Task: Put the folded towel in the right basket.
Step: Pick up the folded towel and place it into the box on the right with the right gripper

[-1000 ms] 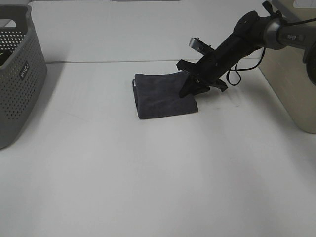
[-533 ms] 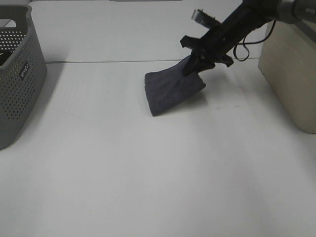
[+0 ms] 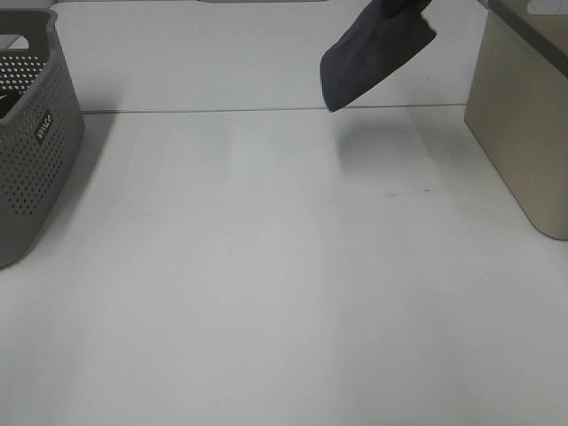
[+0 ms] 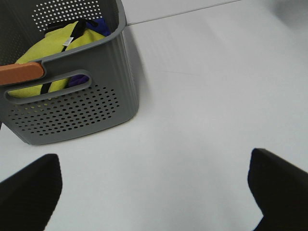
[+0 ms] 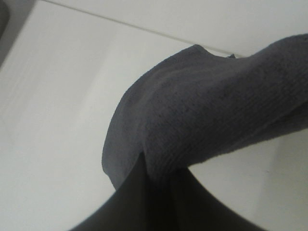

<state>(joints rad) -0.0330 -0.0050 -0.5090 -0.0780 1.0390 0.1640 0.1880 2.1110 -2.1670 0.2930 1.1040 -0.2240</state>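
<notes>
The folded dark grey towel (image 3: 373, 53) hangs in the air near the top of the exterior view, well above the white table (image 3: 284, 293). My right gripper (image 3: 404, 7) is shut on its upper edge and shows only as a dark bit at the frame's top. In the right wrist view the towel (image 5: 211, 120) fills much of the frame, draped over a dark finger (image 5: 139, 207). The right basket (image 3: 524, 124), beige and solid-walled, stands at the right edge, to the right of the towel. My left gripper (image 4: 154, 192) is open and empty above the table.
A grey perforated basket (image 3: 35, 133) stands at the far left; the left wrist view shows it (image 4: 72, 110) with yellow and blue cloth inside and an orange handle piece. The table's back edge runs behind the hanging towel.
My right gripper has lifted the towel off the table and carried it up and to the right, toward the beige basket. The arm has left the exterior view.
</notes>
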